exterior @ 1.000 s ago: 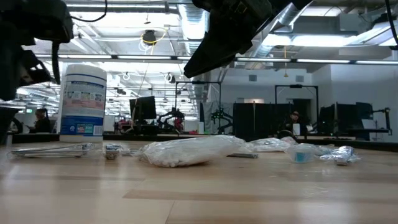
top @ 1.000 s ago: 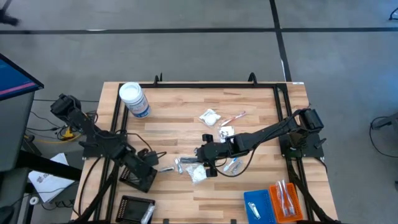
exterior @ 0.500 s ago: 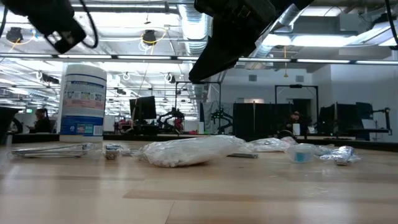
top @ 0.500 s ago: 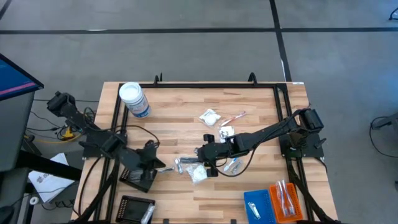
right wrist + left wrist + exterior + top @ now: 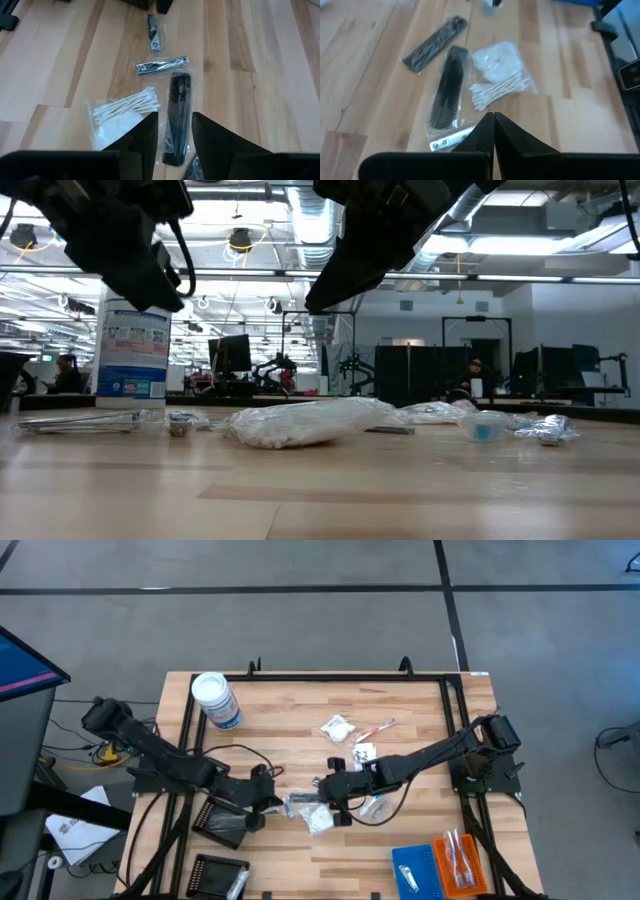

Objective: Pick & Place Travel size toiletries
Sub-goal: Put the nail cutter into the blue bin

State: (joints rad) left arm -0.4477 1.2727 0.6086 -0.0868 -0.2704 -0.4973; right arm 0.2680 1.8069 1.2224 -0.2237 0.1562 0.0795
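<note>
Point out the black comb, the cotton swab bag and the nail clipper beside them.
black comb point(image 5: 179, 117): right wrist view, middle of its spine.
cotton swab bag point(image 5: 125, 107): right wrist view, on the swab bundle.
nail clipper point(image 5: 161, 65): right wrist view, mid-lever.

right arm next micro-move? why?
Probably lower the right gripper straight down: its fingers stand apart above the wrapped black comb, which lies between them on the table, not yet gripped. The left gripper, shut, hovers nearby.

On my pale wood tabletop point(image 5: 290, 710): black comb point(image 5: 177, 117), silvery clippers point(image 5: 161, 65), white cotton swabs point(image 5: 125, 107), a white-lidded jar point(image 5: 214, 699), blue tray point(image 5: 412, 870) and orange tray point(image 5: 458, 862) at the near right corner.
</note>
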